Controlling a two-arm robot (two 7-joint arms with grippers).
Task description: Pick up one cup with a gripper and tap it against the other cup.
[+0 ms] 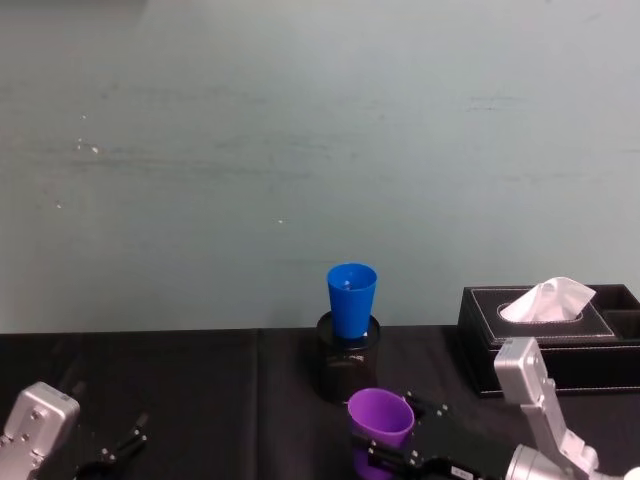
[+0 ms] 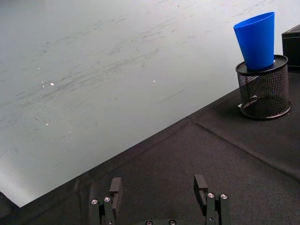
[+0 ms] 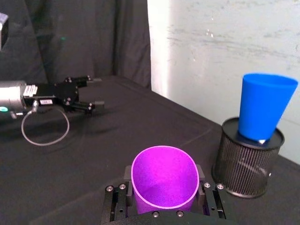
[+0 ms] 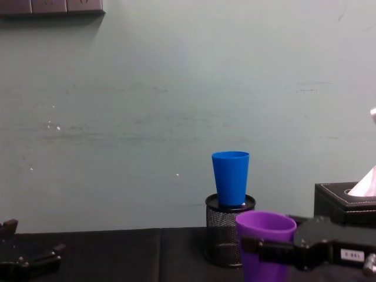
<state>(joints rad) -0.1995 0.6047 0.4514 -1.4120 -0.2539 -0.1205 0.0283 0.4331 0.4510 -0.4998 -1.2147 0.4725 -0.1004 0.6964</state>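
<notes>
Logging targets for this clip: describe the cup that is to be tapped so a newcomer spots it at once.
Start at the black tissue box on the table's right side, by the wall. Just left of it stands a black mesh pen holder, and the blue cup sits upright in its top. Unlike the purple cup gripped in the right claw nearer the robot, it is blue and raised above the table.

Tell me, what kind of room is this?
Probably a lab or office test bench: a black-draped table against a bare wall, with a mesh pen holder, a tissue box and two robot grippers.
</notes>
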